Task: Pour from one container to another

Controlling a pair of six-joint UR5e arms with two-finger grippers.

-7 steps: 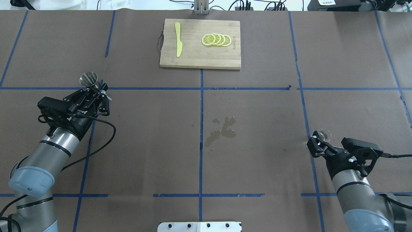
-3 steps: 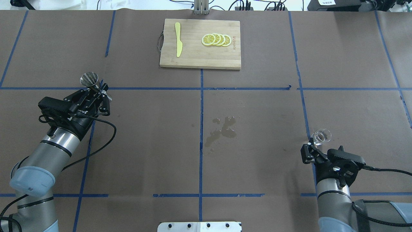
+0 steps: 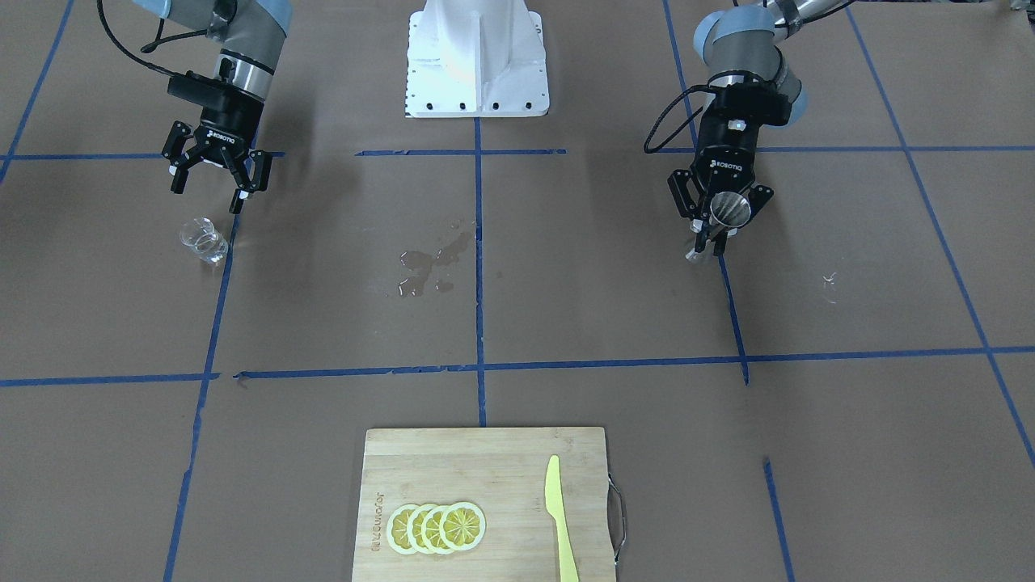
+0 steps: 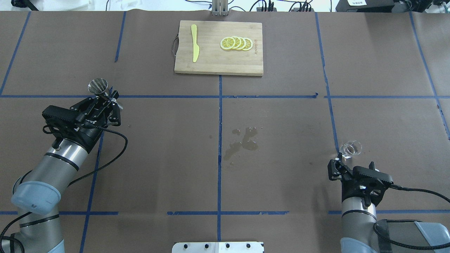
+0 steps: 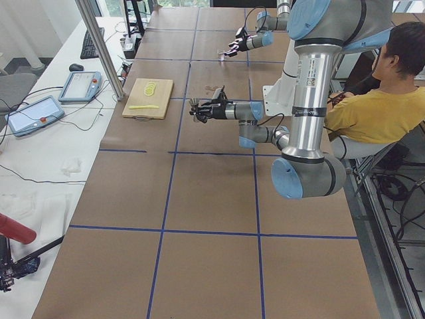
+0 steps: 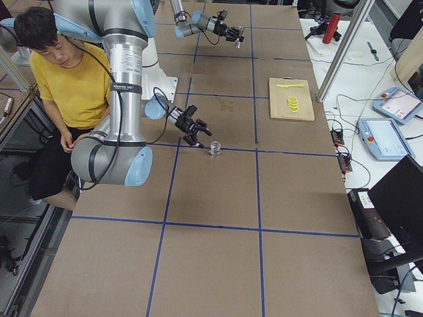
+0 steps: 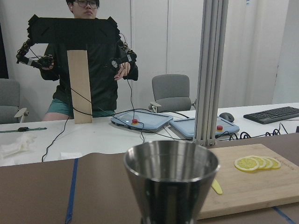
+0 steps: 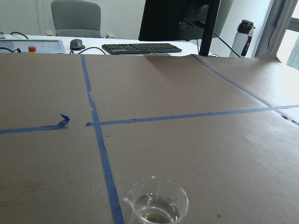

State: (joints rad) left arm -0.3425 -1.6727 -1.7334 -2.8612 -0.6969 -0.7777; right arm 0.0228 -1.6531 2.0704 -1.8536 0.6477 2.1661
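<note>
Left pincer [image 4: 110, 100], raised off surface [image 4: 281, 123], clamps steel jigger [image 4: 97, 85]; contents unseen. Right pincer [image 3: 212, 187], spread wide and empty, hovers just beside upright glass beaker [image 3: 202, 239] holding shallow clear liquid.

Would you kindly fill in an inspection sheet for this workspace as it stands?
Surface: brown-papered table with a blue tape grid; wet puddle near its centre.
Job's things: glass cup upright on the table, a little clear liquid inside; jigger held upright in a gripper.
Clutter: cutting board with lemon slices and yellow knife.
Grippers: left gripper shut on the jigger; right gripper open, apart from the glass cup.
Cables: black cable loops beside the left arm; second cable trails from the right wrist.
Surroundings: seated operator in yellow; teach pendants on a side bench.
</note>
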